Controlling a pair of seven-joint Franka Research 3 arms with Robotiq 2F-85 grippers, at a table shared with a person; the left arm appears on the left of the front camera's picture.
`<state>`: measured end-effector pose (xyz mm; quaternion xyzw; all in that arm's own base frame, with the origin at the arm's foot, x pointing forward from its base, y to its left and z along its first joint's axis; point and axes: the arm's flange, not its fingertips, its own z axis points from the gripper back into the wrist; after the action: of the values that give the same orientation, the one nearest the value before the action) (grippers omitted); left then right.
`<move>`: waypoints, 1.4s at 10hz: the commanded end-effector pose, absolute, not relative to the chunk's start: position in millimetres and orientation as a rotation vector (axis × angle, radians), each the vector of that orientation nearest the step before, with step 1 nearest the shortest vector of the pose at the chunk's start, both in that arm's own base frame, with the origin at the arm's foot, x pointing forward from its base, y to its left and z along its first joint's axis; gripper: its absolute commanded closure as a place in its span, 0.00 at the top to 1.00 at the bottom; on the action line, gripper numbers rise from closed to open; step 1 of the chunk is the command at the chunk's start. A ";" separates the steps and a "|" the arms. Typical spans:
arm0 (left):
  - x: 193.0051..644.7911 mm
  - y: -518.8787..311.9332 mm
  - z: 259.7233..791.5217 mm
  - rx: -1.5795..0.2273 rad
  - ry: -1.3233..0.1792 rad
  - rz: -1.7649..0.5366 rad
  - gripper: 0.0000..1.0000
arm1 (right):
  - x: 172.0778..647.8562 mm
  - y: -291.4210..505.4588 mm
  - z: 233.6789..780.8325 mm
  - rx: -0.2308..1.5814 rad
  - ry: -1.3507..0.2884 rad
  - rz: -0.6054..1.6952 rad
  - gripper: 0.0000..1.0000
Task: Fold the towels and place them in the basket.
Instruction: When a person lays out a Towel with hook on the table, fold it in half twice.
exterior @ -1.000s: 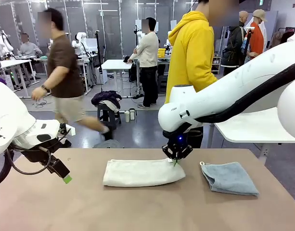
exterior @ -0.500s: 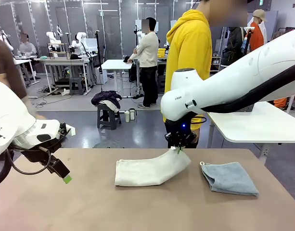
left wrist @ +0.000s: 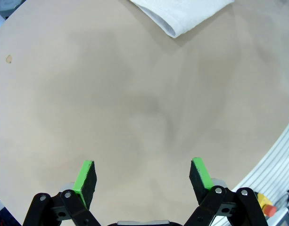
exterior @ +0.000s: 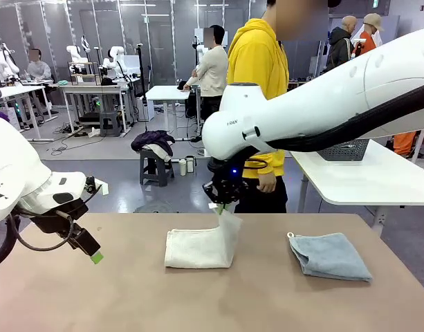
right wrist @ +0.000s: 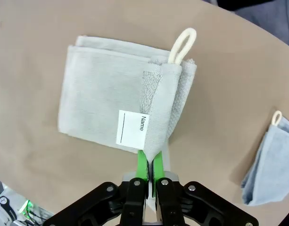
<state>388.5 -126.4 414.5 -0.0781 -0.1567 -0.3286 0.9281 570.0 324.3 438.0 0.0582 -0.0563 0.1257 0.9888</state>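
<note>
The cream-white towel (exterior: 196, 249) lies mid-table, its right end lifted and drawn over the rest. My right gripper (exterior: 222, 206) is shut on that raised edge. In the right wrist view the pinched edge stands up from my right gripper (right wrist: 151, 162), with the white name tag (right wrist: 132, 128) beside it and the cream-white towel (right wrist: 102, 99) lying flat below. The folded grey-blue towel (exterior: 329, 256) lies on the table's right side and shows as the grey-blue towel (right wrist: 267, 165) from the wrist. My left gripper (exterior: 93, 254) hovers open over the left of the table; between the open jaws of my left gripper (left wrist: 143, 176) is only table. The dark lattice basket (exterior: 343, 149) sits on a white side table, partly behind my right arm.
A person in a yellow hoodie (exterior: 256, 76) stands at the table's far edge, behind my right arm. The white side table (exterior: 364, 183) stands off the right far corner. Bare tabletop (exterior: 212, 297) stretches along the front.
My right gripper has lifted the cream-white towel's right end and carried it left over the rest, so the towel looks shorter. The person in yellow stepped left. The left arm stayed put.
</note>
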 end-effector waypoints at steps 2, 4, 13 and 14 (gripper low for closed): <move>389.8 -128.0 415.5 -0.147 -0.315 -0.665 1.00 | 583.5 362.9 427.7 0.160 -0.072 0.235 0.00; 389.8 -128.0 415.5 -0.147 -0.315 -0.665 1.00 | 583.8 385.1 414.7 0.174 -0.061 0.210 0.00; 389.8 -128.0 415.5 -0.147 -0.315 -0.665 1.00 | 582.0 444.5 359.4 0.131 -0.069 0.186 0.45; 389.8 -128.0 415.5 -0.147 -0.315 -0.665 1.00 | 581.6 444.3 360.9 0.136 -0.069 0.186 0.42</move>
<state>388.5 -126.4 414.5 -0.0783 -0.1567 -0.3286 0.9281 580.2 441.1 357.4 0.0762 -0.0206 0.1107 0.9907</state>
